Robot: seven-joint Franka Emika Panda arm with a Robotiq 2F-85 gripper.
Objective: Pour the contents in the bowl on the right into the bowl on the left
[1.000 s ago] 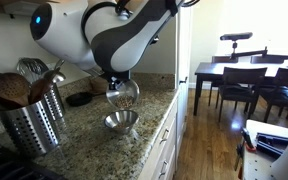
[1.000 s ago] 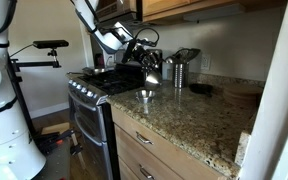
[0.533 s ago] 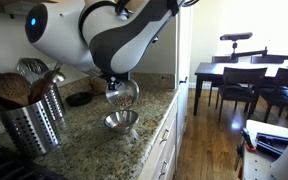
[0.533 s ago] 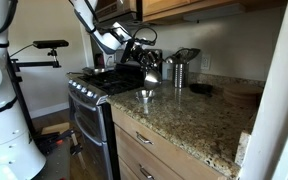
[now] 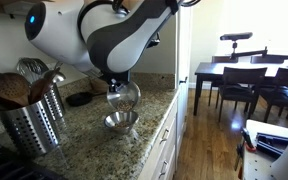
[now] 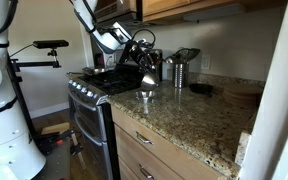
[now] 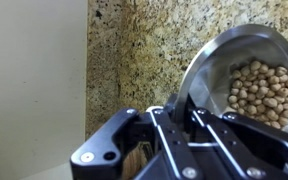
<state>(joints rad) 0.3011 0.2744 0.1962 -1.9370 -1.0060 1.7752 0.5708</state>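
Gripping by the rim: gripper (image 7: 192, 116) is clamped shut on the steel bowl (image 7: 246, 60). The chickpea-like contents (image 7: 259, 88) sit inside and the bowl is tipped partway. It hangs just above the empty bowl (image 5: 121, 122) on the granite counter (image 5: 84, 140). Looks like early pour. Next: roll the wrist further and keep the lip over the receiver.

**Counter layout.** In an exterior view, the lower bowl (image 5: 121, 122) sits on the counter (image 5: 84, 142) near its front edge. The upper bowl (image 5: 123, 97) hangs just above it, at 12 o'clock. A utensil holder (image 5: 29, 125) stands on the counter at 9 o'clock of the lower bowl, and a dining table (image 5: 249, 72) stands well apart at 2 o'clock. In an exterior view, a stove (image 6: 94, 85) adjoins the counter at 9 o'clock of the lower bowl, with a canister (image 6: 181, 68) at 2 o'clock. In the wrist view, chickpeas (image 7: 259, 90) lie in the upper bowl, with the counter behind.
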